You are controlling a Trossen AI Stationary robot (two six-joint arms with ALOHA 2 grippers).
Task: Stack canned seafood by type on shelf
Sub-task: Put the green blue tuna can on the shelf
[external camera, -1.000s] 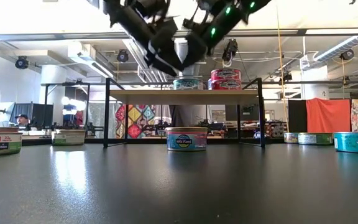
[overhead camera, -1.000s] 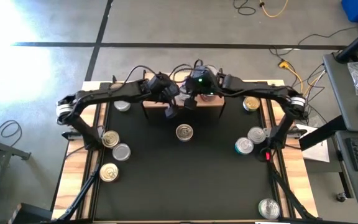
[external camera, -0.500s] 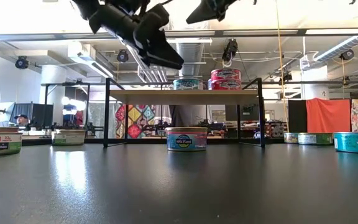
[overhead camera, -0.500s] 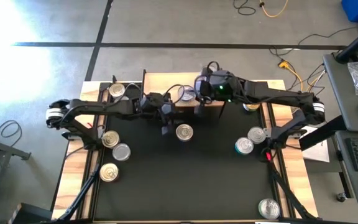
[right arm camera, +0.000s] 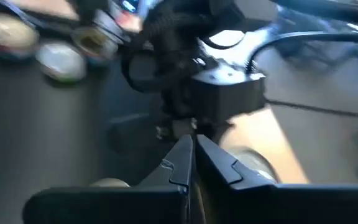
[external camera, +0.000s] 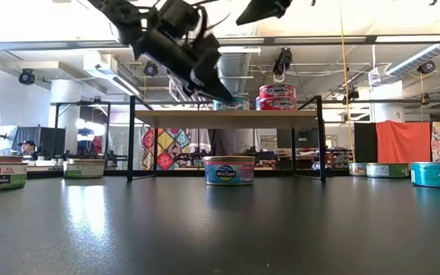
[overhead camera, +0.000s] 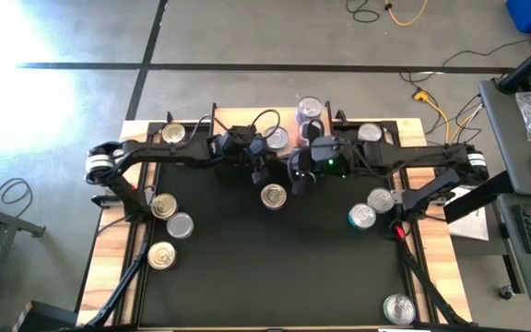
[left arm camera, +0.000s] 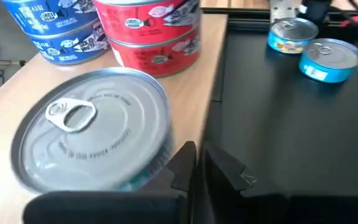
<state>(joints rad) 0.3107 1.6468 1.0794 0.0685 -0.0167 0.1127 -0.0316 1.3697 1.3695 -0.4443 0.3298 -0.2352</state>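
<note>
The shelf [overhead camera: 229,127] stands at the table's far middle. On it sit a silver-lidded can [left arm camera: 92,137], a stack of two red cans [left arm camera: 151,31] and a stack of two blue cans [left arm camera: 55,31]. My left gripper [left arm camera: 196,168] is shut at the shelf's near edge, right beside the silver-lidded can [overhead camera: 277,138]; in the low view its tip [external camera: 221,93] hangs level with that can's top. My right gripper [overhead camera: 295,182] is shut, holds nothing and hovers high [external camera: 243,21] over the table just in front of the shelf. A blue-labelled can [external camera: 229,171] rests on the table below. My left gripper's shut fingers [left arm camera: 182,163] slant down from the left next to the silver-lidded can's side wall [left arm camera: 161,163]. I cannot tell whether they touch it. The can sits flat on the shelf.
Loose cans lie on the table's left side [overhead camera: 163,205], [overhead camera: 180,224], [overhead camera: 161,255], at its right [overhead camera: 362,217], [overhead camera: 380,199], near right corner [overhead camera: 399,309] and both far corners [overhead camera: 171,134], [overhead camera: 370,134]. The two arms stand close together by the shelf.
My left gripper has shut empty and sunk toward the shelf's near edge, tipping further down. My right gripper, shut throughout, has drawn back from the shelf toward the table's near edge and risen a little. The cans on the shelf have stayed in place.
</note>
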